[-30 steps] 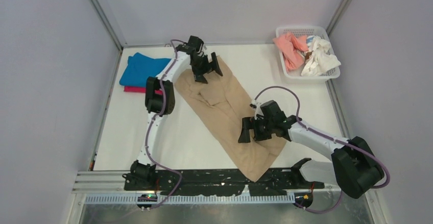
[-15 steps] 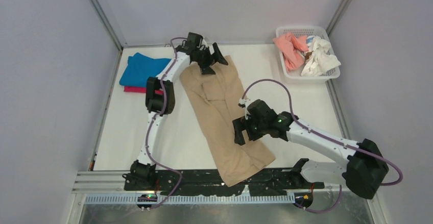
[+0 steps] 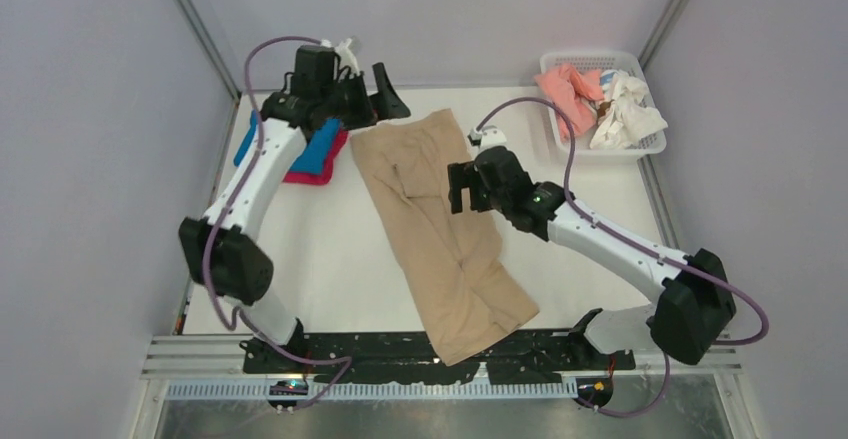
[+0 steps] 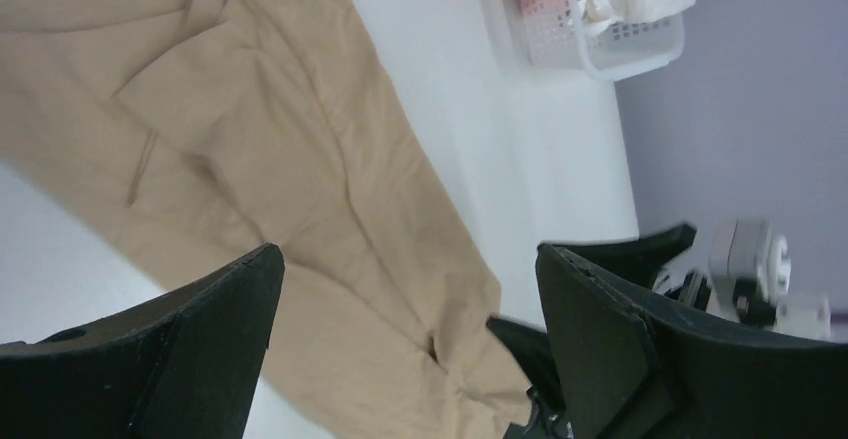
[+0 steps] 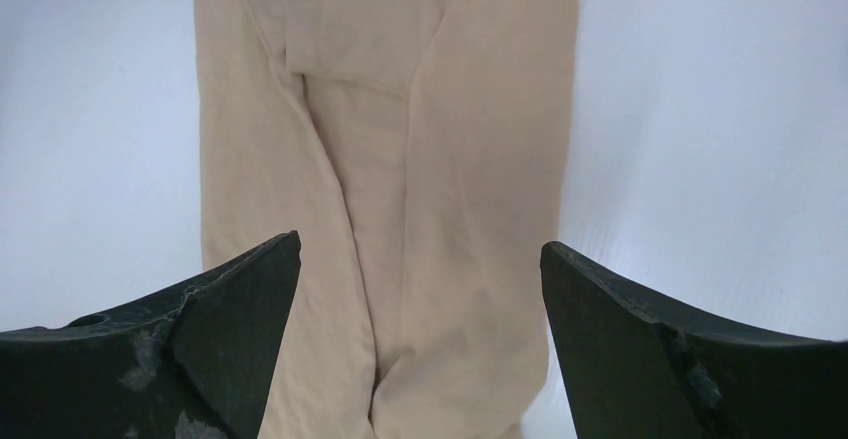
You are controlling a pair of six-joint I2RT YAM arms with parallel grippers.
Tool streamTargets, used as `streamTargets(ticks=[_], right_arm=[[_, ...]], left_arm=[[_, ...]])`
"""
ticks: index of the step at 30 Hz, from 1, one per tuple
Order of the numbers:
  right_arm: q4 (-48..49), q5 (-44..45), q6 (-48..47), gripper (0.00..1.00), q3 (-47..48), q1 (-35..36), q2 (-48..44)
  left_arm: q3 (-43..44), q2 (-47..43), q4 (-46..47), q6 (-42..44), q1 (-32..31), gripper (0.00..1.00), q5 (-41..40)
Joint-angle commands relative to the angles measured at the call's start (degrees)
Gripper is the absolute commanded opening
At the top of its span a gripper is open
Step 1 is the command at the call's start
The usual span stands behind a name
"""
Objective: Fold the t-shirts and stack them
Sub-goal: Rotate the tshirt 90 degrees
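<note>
A tan t-shirt (image 3: 445, 239), folded into a long strip, lies flat on the white table, running from the far middle to the near edge. My left gripper (image 3: 380, 102) hovers open just beyond the strip's far left corner; in its wrist view the left gripper (image 4: 407, 254) has the tan t-shirt (image 4: 300, 159) below it and nothing between the fingers. My right gripper (image 3: 466, 191) hangs open over the strip's right edge; in its own view the right gripper (image 5: 420, 244) is above the tan t-shirt (image 5: 400, 109). A blue t-shirt (image 3: 318, 146) rests on a magenta one (image 3: 322, 173).
A white mesh basket (image 3: 598, 58) stands at the far right corner, holding a salmon-pink t-shirt (image 3: 565, 94) and a white t-shirt (image 3: 625, 111). The basket (image 4: 625, 54) also shows in the left wrist view. Grey walls close in the table on the left, back and right.
The tan shirt's near end swung left, then lay still. My left arm swung back and left, lifting off the shirt's far end. My right gripper travelled from the near part toward the far end.
</note>
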Motion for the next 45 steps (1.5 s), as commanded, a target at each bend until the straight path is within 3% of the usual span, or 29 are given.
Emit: streamTargets(ticks=[1, 5, 11, 19, 23, 32, 40, 45], right_arm=[[7.81, 0.39, -4.41, 0.95, 8.4, -0.86, 10.22], [6.61, -1.48, -7.67, 0.95, 16.31, -0.74, 22.09], [0.94, -1.34, -11.08, 0.95, 28.64, 1.12, 37.64], [-7.09, 1.84, -12.93, 0.95, 41.21, 2.43, 50.08], [-11.8, 2.73, -9.84, 0.95, 45.02, 1.31, 55.14], [-18.68, -10.11, 0.38, 0.95, 46.03, -9.15, 56.11], [-16.3, -15.85, 4.01, 0.95, 43.54, -19.77, 54.57], [-13.74, -18.95, 6.86, 0.95, 49.32, -22.19, 56.89]], left_arm=[[-19.88, -14.13, 0.91, 3.85, 2.09, 1.0, -13.81], [-37.01, -27.78, 6.29, 0.64, 3.5, 1.0, -21.17], [-56.09, -40.25, 12.63, -3.68, 3.68, 1.0, -25.72], [-67.33, -48.42, 17.75, -4.64, 3.66, 1.0, -29.06], [-68.49, -48.66, 22.26, -4.54, 3.68, 0.99, -27.15], [-64.76, -43.14, 22.89, -2.69, 3.68, 1.0, -28.62], [-61.56, -37.25, 24.49, -2.65, 3.68, 1.0, -24.7], [-59.88, -34.48, 25.02, -2.91, 3.68, 1.0, -22.0]])
